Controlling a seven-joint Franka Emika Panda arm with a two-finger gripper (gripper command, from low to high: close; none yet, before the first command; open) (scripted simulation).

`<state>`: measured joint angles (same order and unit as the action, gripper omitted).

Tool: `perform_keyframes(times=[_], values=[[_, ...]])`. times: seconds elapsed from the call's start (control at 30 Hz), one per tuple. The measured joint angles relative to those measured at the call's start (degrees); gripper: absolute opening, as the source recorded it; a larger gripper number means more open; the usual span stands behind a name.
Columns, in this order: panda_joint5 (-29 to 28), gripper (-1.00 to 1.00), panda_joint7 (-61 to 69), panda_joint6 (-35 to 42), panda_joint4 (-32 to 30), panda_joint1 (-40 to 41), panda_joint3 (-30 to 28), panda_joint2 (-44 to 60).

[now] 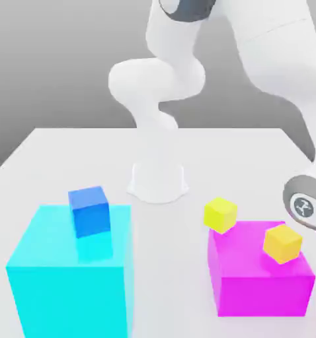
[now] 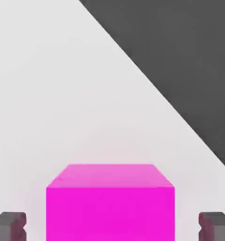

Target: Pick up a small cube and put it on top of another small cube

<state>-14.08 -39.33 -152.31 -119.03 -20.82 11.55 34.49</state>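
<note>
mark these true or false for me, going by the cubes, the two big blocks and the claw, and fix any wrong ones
1. The blue cube is further to the exterior view's left than the yellow cube. True.
2. The cyan block is smaller than the magenta block. False: the cyan block is bigger.
3. The claw has a finger on either side of the pink cube. True.
4. The claw is clamped tight on the pink cube. False: a gap shows on both sides.
5. The orange cube is on the cyan block. False: it is at the magenta block.
</note>
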Motion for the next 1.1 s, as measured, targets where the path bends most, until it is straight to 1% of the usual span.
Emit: perform_keyframes(times=[0.13,0.23,0.3,0.47,0.63,0.73,0.87,1.0,1.03,1.1], values=[[0.0,-1.00,0.0,-0.1,0.1,-0.1,-0.1,0.2],[1.8,-1.00,1.3,3.6,-1.1,1.0,1.4,-4.7],[4.2,-1.00,0.7,5.8,-2.7,1.8,2.3,-8.8],[11.9,-1.00,-6.5,9.6,-8.6,3.1,3.0,-19.6],[16.5,-1.00,-16.5,13.4,-14.7,3.5,2.6,-30.0],[17.6,-1.00,-23.7,15.6,-18.3,3.9,2.7,-35.8],[17.6,-1.00,-33.8,17.6,-23.1,4.9,3.1,-42.2],[15.4,-1.00,-37.4,10.2,-26.0,5.4,3.4,-37.6],[15.0,1.00,-37.8,8.7,-26.4,5.3,3.4,-36.5],[15.0,1.00,-37.8,8.7,-26.4,5.3,3.4,-36.5]])
